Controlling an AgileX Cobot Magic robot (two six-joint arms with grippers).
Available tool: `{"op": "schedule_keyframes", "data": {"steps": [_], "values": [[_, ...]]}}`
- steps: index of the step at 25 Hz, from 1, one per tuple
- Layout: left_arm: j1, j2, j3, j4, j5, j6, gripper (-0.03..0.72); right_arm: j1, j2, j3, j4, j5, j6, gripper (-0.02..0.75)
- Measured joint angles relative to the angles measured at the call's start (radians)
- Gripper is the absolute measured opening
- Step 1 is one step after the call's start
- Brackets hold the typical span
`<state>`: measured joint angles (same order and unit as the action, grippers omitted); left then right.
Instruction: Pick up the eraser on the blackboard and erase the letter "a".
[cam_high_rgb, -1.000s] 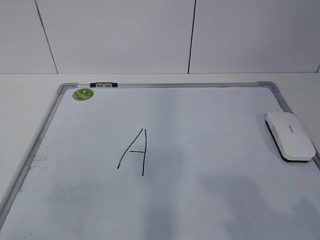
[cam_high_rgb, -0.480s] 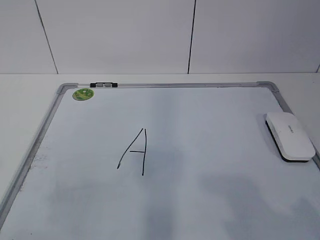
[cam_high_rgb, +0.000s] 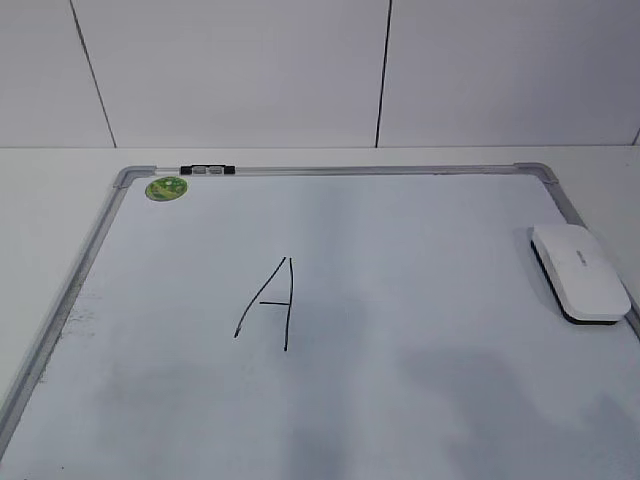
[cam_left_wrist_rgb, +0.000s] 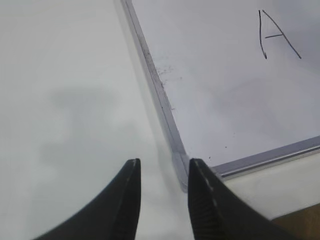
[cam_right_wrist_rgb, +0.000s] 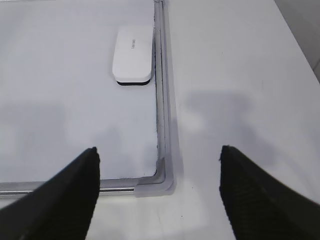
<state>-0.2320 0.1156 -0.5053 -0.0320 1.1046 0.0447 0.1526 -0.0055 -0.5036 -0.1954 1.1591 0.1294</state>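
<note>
White plastic, black felt beneath: the eraser (cam_high_rgb: 580, 271) lies flat on the whiteboard (cam_high_rgb: 400, 300) at the right edge of the exterior frame, just beside the grey metal frame on that side. In the right wrist view the same eraser (cam_right_wrist_rgb: 133, 56) sits in the upper middle of the frame, its long side running alongside the board's frame rail, with nothing touching it.

A drawn letter (cam_high_rgb: 268, 304) stands left of centre on the board, well apart from the eraser; it reads as a tall capital "A" in thin black marker, and it also shows in the upper right of the left wrist frame (cam_left_wrist_rgb: 276, 34). A round green magnet (cam_high_rgb: 166, 188) sits in the board's upper left corner, next to a small black and grey clip (cam_high_rgb: 207, 170) on the top rail.

Neither arm appears in the exterior view. The right gripper (cam_right_wrist_rgb: 159, 175) hangs above the board's near corner with its jaws spread wide, holding nothing. The left gripper (cam_left_wrist_rgb: 162, 172) hovers over another rounded corner of the board, its dark fingertips a narrow gap apart and empty; whether that counts as fully spread is hard to judge from this close angle.
</note>
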Motion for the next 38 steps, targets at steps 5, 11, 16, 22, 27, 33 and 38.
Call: {"op": "schedule_keyframes", "data": {"steps": [5,11,16,22,27,33,38], "values": [[0.000,-0.092,0.000,0.000,0.000,0.000,0.245,0.000,-0.013,0.000,0.000,0.000,0.000,0.593],[0.000,-0.106,0.000,0.000,0.002,0.000,0.245,0.000,-0.013,0.002,-0.004,-0.001,0.000,0.593],[0.000,-0.106,0.000,0.000,0.002,0.000,0.245,0.000,-0.013,0.002,-0.005,-0.001,0.000,0.593],[0.046,-0.106,0.000,0.000,0.002,0.000,0.245,-0.034,-0.013,0.002,-0.007,-0.001,0.000,0.593],[0.118,-0.106,0.000,0.000,0.002,0.000,0.245,-0.098,-0.013,0.002,-0.007,-0.001,0.000,0.593],[0.193,-0.106,0.000,0.000,0.002,0.000,0.245,-0.135,-0.013,0.002,-0.007,-0.001,0.000,0.593],[0.211,-0.106,0.000,0.000,0.002,0.000,0.245,-0.139,-0.013,0.002,-0.009,-0.001,0.000,0.593]]}}
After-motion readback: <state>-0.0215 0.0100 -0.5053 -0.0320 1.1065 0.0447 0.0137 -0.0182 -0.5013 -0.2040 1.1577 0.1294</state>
